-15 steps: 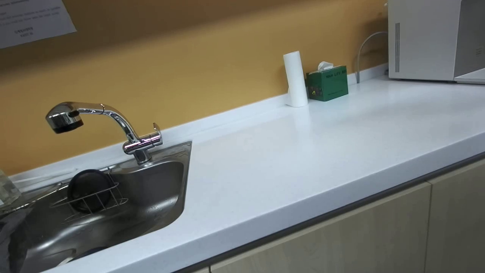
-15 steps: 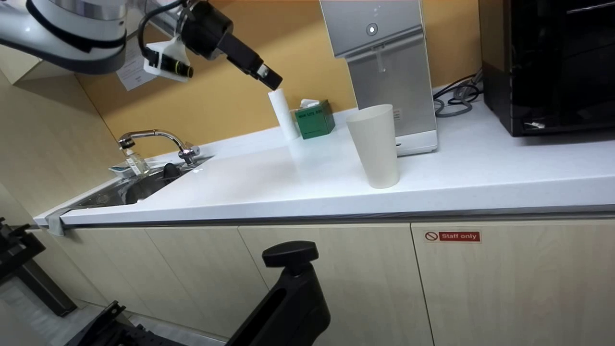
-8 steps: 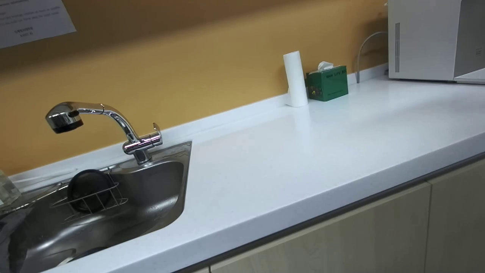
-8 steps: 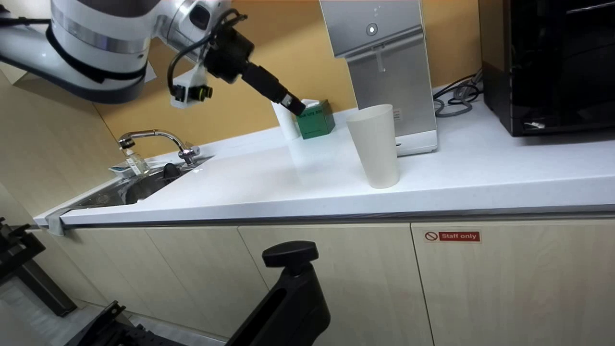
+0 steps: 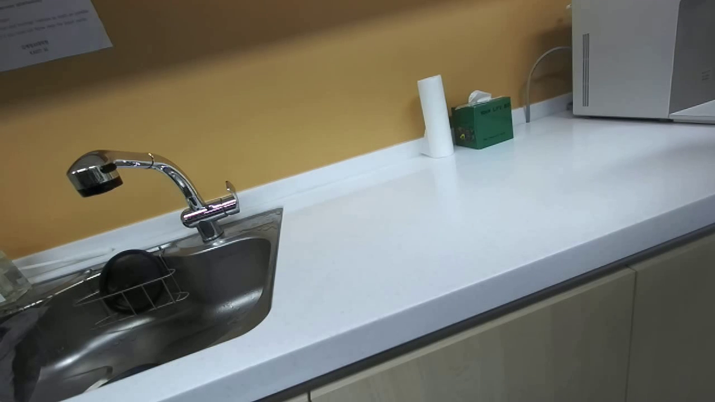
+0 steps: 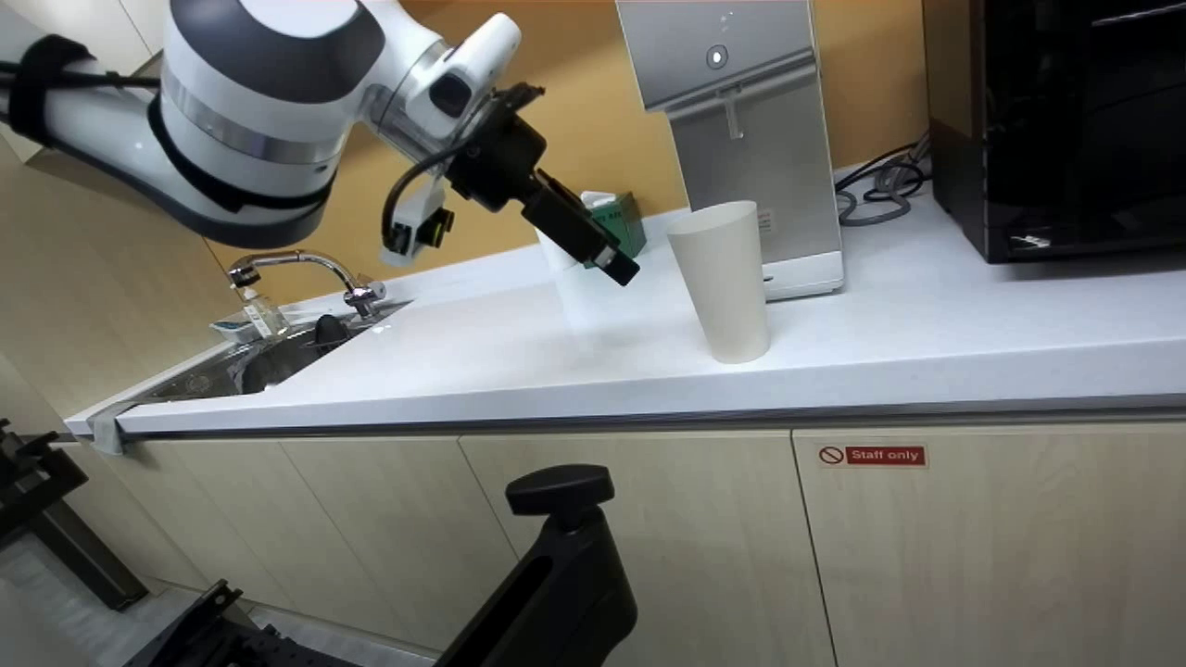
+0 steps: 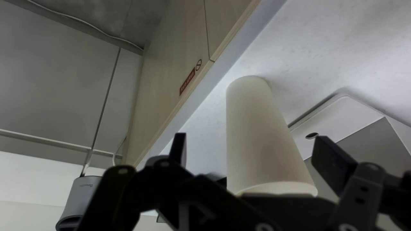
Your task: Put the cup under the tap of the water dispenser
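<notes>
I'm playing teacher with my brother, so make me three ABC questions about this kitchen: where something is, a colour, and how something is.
1. Where is the cup?
A. In the sink
B. On the counter
C. On the floor

2. What colour is the tissue box?
A. Green
B. Red
C. Blue

3. How is the gripper?
A. Squeezing the cup
B. Shut tight
C. Open

1 B: an exterior view shows it standing there.
2 A: both exterior views show its green sides.
3 C: in the wrist view the fingers stand wide apart.
</notes>
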